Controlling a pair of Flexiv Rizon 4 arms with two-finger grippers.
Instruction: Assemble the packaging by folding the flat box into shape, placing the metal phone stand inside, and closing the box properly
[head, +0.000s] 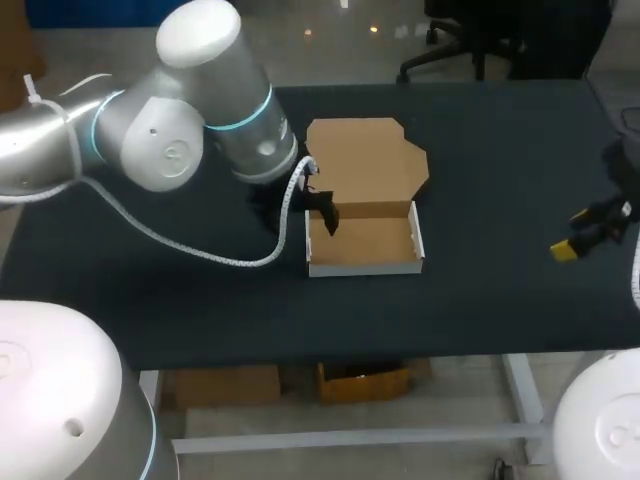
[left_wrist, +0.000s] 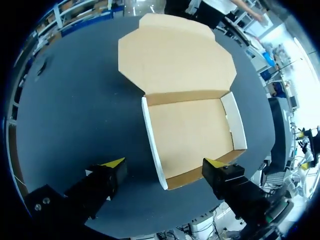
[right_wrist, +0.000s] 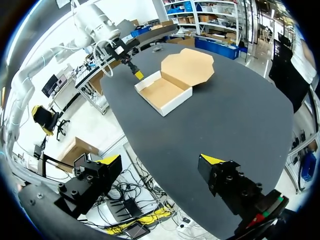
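Near the middle of the dark table, the box sits as an open tray with white walls, its lid lying flat behind it. Above the box's left side hangs the left gripper, fingers spread wide, gripping nothing. Well to the box's right, by the table edge, the right gripper hovers with fingers likewise spread, holding nothing.
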